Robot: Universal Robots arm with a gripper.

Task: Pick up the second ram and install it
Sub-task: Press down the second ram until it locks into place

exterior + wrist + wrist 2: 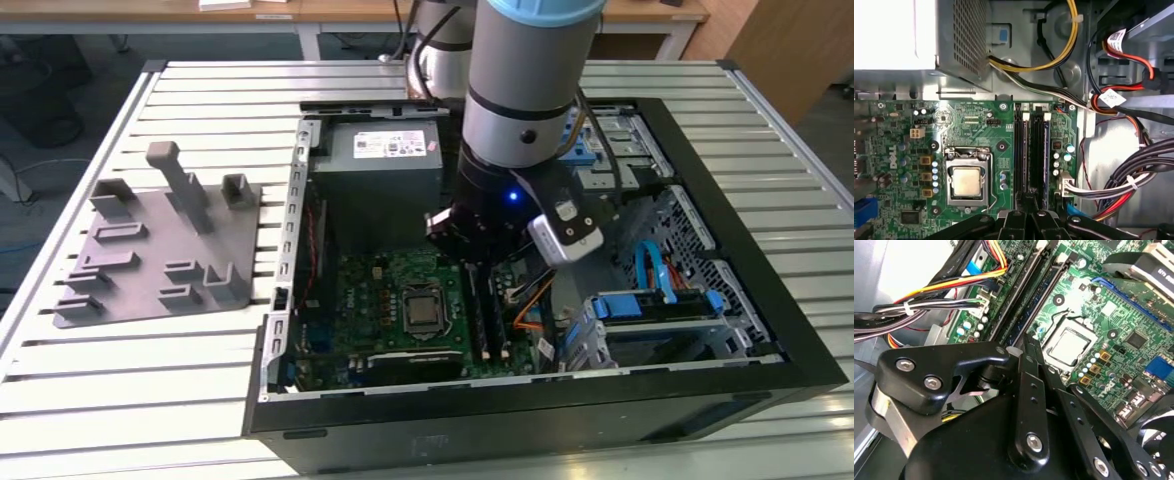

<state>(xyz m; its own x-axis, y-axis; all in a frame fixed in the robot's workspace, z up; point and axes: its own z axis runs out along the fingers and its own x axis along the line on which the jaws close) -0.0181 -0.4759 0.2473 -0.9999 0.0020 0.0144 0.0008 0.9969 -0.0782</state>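
the tool (1021, 347) is black, built of flat links with round screw heads. its two thin fingers stand together, tip against tip, low inside the open computer case (534, 425). the tips are at one end of the two long black slots (1029, 150), which run side by side, straight and narrow. in the second wrist view a thin bluish strip, which we take for the second ram (1028, 315), stands on edge in this pair of slots, just in front of the tips. we cannot tell if the tips touch it, nor which slot holds it.

next to the slots lies one square processor socket (966, 181) with a dull metal lid and a wire lever, on the green motherboard (969, 125), which is dense with small parts. on the other side of the slots the room is narrow: bundles of round cables (1134, 180) in black, white, red and yellow come close to the board's edge. one grey power supply (961, 40) with a perforated wall closes the far end.

in the exterior view the smooth grey arm (527, 90) comes down steeply into the case. the case sits on a worktop (80, 400) of pale metal slats. towards the exterior view's left, well apart from the case, lies one matte grey holder plate (160, 250) with upright pegs.
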